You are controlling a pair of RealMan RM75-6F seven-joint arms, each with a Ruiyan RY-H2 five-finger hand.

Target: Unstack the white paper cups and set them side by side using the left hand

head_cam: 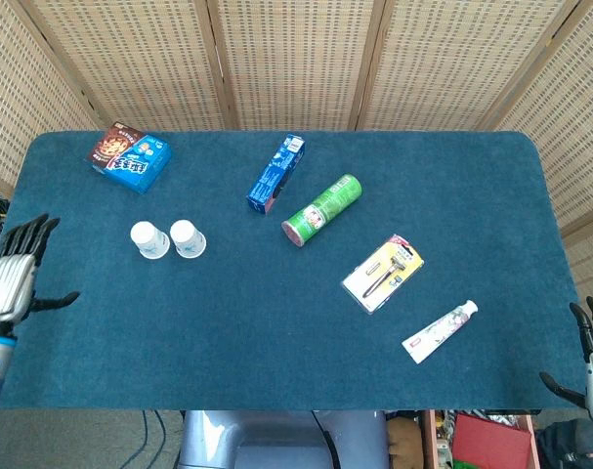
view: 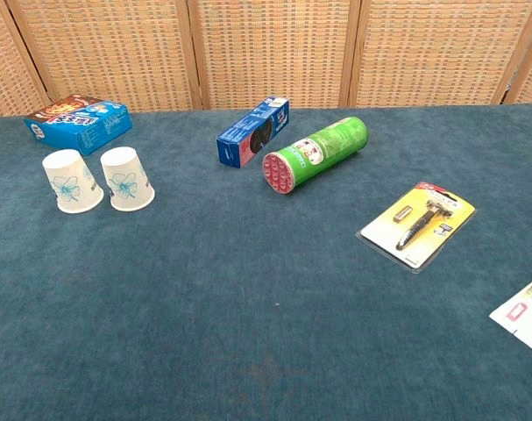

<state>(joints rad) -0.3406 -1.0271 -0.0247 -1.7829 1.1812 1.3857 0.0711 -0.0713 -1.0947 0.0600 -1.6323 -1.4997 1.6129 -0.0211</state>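
Note:
Two white paper cups with a blue flower print stand upside down side by side on the blue table: the left cup [head_cam: 148, 239] [view: 70, 181] and the right cup [head_cam: 188, 237] [view: 126, 179], a small gap between them. My left hand [head_cam: 15, 278] hangs at the table's left edge, well away from the cups, fingers spread and empty. My right hand [head_cam: 589, 366] shows at the lower right corner of the head view, off the table, fingers apart and empty. Neither hand appears in the chest view.
A blue cookie box [head_cam: 130, 156] lies behind the cups. A blue biscuit carton [head_cam: 276, 174] and a green chip can [head_cam: 321, 209] lie mid-table. A packaged razor [head_cam: 383, 272] and a toothpaste tube [head_cam: 439, 331] lie to the right.

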